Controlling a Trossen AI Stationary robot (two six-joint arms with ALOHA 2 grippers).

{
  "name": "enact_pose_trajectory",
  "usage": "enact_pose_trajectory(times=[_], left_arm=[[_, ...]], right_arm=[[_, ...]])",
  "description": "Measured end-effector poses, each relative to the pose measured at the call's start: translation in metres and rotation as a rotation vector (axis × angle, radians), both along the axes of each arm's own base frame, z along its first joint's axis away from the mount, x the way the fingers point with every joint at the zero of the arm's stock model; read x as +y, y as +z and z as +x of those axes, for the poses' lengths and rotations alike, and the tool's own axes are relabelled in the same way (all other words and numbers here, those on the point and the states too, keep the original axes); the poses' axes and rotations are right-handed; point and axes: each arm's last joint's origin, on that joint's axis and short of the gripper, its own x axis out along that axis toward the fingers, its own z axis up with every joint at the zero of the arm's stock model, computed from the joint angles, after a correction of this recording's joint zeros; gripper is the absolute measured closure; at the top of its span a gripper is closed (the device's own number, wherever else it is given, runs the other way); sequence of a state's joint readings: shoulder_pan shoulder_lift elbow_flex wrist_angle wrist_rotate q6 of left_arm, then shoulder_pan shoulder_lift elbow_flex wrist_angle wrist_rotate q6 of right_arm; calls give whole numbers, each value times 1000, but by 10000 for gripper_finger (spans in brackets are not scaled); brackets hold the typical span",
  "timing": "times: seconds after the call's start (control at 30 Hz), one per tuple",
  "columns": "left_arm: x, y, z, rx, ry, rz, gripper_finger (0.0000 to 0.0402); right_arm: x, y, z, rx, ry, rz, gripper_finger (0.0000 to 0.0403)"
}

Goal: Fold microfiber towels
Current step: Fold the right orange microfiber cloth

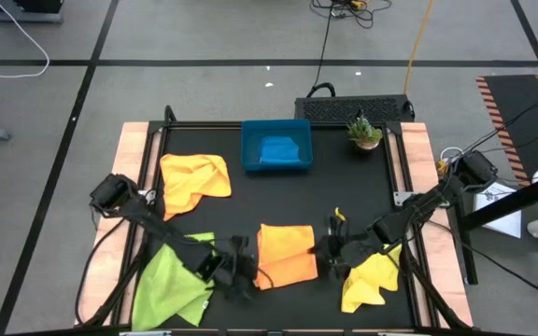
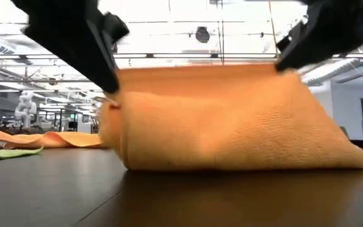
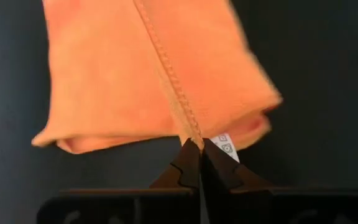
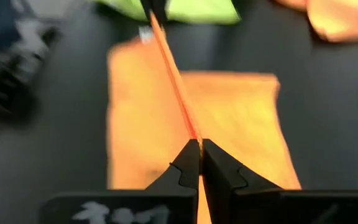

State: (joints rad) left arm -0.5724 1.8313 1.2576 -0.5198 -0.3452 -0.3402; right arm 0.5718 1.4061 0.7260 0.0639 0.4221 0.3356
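Note:
An orange towel [image 1: 286,254] lies near the table's front middle, with one hemmed edge raised between my two grippers. My left gripper [image 1: 241,271] is shut on that edge at the towel's left end, and my right gripper [image 1: 330,252] is shut on it at the right end. In the low view the left gripper [image 2: 109,85] and the right gripper [image 2: 282,63] hold the edge up while the towel's lower part [image 2: 232,151] rests on the table. My left gripper pinches the towel's stitched edge [image 3: 188,132] between its two fingers, at the end beside a small white label [image 3: 225,146]. The fingers lie along the edge. The edge runs taut toward the other gripper; the cloth below rests on the table. My right gripper pinches the same hemmed edge [image 4: 190,132] at its opposite end between its two fingers, which lie along the edge. The edge is raised and drawn taut toward the left gripper. The rest of the towel [image 4: 241,124] lies flat on the table below.
A lime green towel [image 1: 171,280] lies crumpled at the front left, a yellow one [image 1: 372,278] at the front right, a yellow-orange one [image 1: 192,179] at the far left. A blue tray [image 1: 248,149] holding a blue cloth [image 1: 278,149] and a small plant [image 1: 364,131] stand at the back.

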Motion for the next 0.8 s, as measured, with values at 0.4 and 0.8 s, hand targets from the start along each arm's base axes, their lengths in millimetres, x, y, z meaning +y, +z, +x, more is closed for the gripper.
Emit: enact_pose_trajectory(times=[0.4, 0.8], left_arm=[[65, -5, 28, 61, -40, 92, 400], [108, -31, 28, 120, 20, 50, 397]], right_arm=[[-20, -15, -3, 132, -190, -45, 403], [-58, -59, -18, 35, -235, 117, 403]])
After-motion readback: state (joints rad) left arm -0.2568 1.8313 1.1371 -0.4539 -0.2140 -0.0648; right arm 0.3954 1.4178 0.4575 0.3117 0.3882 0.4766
